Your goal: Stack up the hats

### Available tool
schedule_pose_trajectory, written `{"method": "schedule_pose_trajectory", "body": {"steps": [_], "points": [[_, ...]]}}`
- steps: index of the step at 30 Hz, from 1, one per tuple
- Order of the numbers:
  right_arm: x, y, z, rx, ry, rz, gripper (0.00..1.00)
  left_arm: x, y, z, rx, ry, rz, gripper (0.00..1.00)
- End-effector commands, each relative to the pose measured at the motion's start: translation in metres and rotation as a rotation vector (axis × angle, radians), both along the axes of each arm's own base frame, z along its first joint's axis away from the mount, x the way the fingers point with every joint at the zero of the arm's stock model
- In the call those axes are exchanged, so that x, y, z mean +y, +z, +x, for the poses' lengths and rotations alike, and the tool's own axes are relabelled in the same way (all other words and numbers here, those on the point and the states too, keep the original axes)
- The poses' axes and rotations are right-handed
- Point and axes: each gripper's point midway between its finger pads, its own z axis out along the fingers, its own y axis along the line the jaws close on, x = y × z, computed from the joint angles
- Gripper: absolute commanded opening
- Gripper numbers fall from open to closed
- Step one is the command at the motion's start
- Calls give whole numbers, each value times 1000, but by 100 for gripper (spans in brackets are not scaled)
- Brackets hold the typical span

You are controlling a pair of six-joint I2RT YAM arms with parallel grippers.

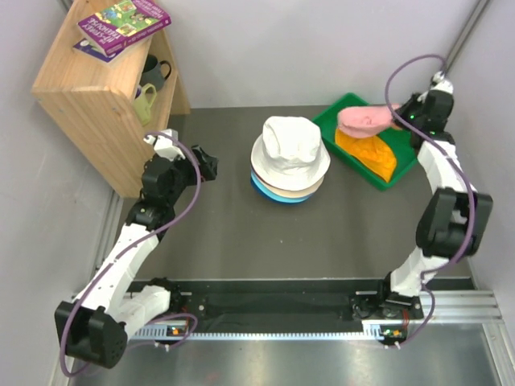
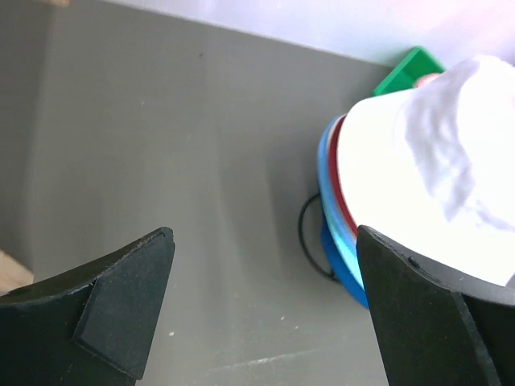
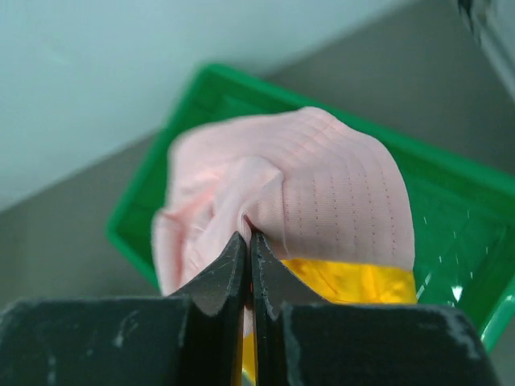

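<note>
Gripping the pink hat (image 3: 322,185) above the green tray (image 3: 459,201) with the right tool (image 3: 249,238), left tool (image 2: 264,241) wide; next, needs carrying onto the stack (image 1: 290,157).

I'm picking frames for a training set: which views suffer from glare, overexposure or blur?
Left wrist: the white hat is blown out, much of it featureless. Right wrist: the pink hat is sharp, with glints on the green tray floor; the wall behind is soft. Top external: evenly lit and sharp except for the blurred right arm, no harsh shadows.
</note>
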Motion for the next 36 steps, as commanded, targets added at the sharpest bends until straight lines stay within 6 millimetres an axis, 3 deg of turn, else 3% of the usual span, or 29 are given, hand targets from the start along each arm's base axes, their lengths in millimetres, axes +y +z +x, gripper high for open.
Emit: {"method": "schedule_pose_trajectory", "body": {"steps": [1, 3, 5, 6, 8, 9, 16, 22, 27, 32, 36], "points": [[28, 153, -25, -356, 140, -56, 0, -4, 48, -2, -115, -33, -24, 99], [41, 184, -44, -425, 193, -73, 0, -11, 56, -4, -131, -72, -35, 99], [62, 199, -61, -471, 278, -76, 0, -17, 67, -5, -154, -106, -43, 99], [72, 219, -79, -523, 308, -89, 0, -21, 69, -5, -155, -133, -47, 99], [92, 231, -100, -566, 383, -97, 0, -26, 77, -6, -172, -165, -49, 99], [99, 252, -122, -624, 401, -127, 0, -28, 79, -7, -175, -177, -48, 99], [156, 297, -216, -741, 673, -170, 0, -51, 106, -25, -260, -337, -79, 99], [191, 302, -271, -764, 922, -148, 0, -87, 127, -52, -324, -608, -128, 99], [211, 301, -299, -785, 1036, -119, 0, -108, 143, -62, -343, -709, -191, 99], [225, 289, -306, -781, 1115, -94, 0, -139, 159, -67, -378, -796, -213, 98], [237, 268, -299, -752, 1168, -45, 0, -170, 162, -75, -398, -910, -271, 98]]}}
